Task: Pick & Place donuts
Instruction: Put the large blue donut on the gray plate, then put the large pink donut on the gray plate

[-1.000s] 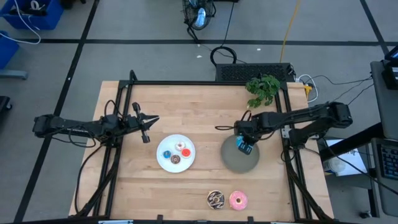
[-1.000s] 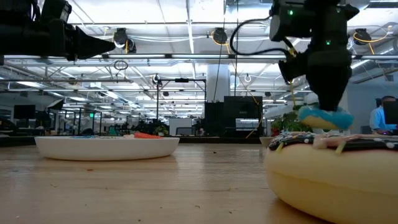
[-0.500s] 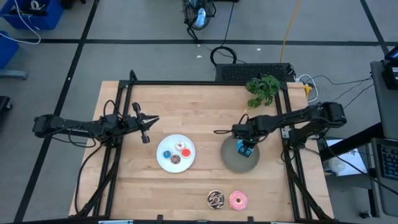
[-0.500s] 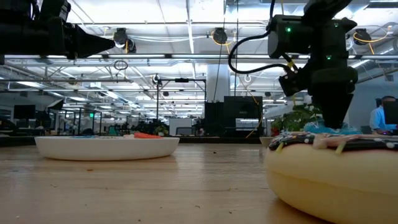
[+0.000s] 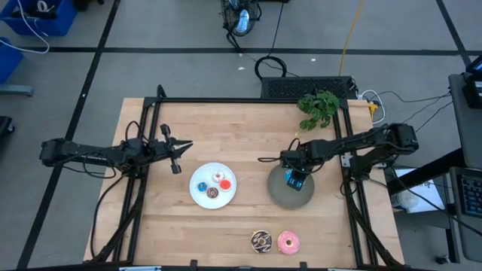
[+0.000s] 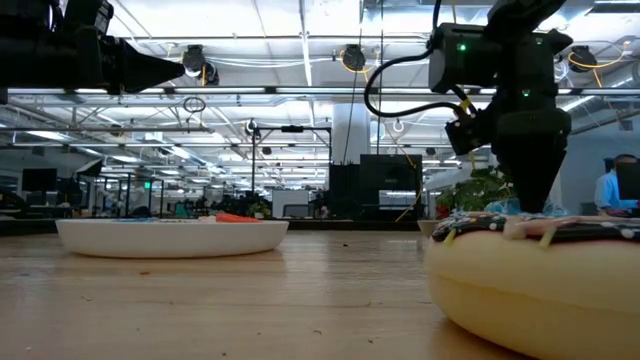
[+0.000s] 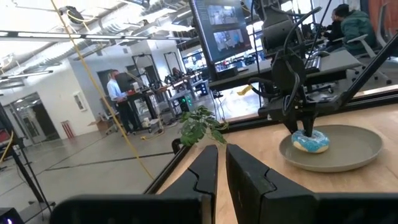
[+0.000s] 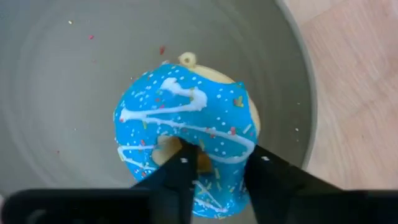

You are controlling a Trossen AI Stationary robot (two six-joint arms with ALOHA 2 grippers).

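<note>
1. High view: my right gripper (image 5: 294, 178) is down over the round grey plate (image 5: 280, 194) on the right half of the desk (image 5: 248, 147), and the large blue donut (image 5: 291, 179) shows under its tip. My left gripper (image 5: 178, 149) hangs above the desk's left side, beside the white plate (image 5: 197, 197) but apart from it. That plate carries the four tiny donuts: blue (image 5: 202, 186), white-pink (image 5: 218, 177), red (image 5: 225, 184) and brown (image 5: 213, 193). The chocolate donut (image 5: 261, 240) and the pink donut (image 5: 288, 242) lie side by side near the desk's front edge. A green plant sprig (image 5: 318, 106) sits at the far right corner.

2. Low view: the chocolate donut (image 6: 535, 275) fills the near right corner. My right gripper (image 6: 528, 190) comes down behind it, its tip hidden by that donut. The white plate (image 6: 172, 236) sits farther back on the left.

3. Left wrist view: my left gripper (image 7: 222, 163) has its fingers (image 7: 205, 171) pressed nearly together, clenched on nothing. Across the desk the blue donut (image 7: 310, 141) lies on the grey plate (image 7: 348, 152) with my right gripper (image 7: 303, 121) upright on it. People show in the room beyond.

4. Right wrist view: my right fingers (image 8: 177, 177) are opening to let go of the blue donut (image 8: 186, 130), one finger in its hole and the other against its outer rim. The donut rests on the grey plate (image 8: 62, 93).
</note>
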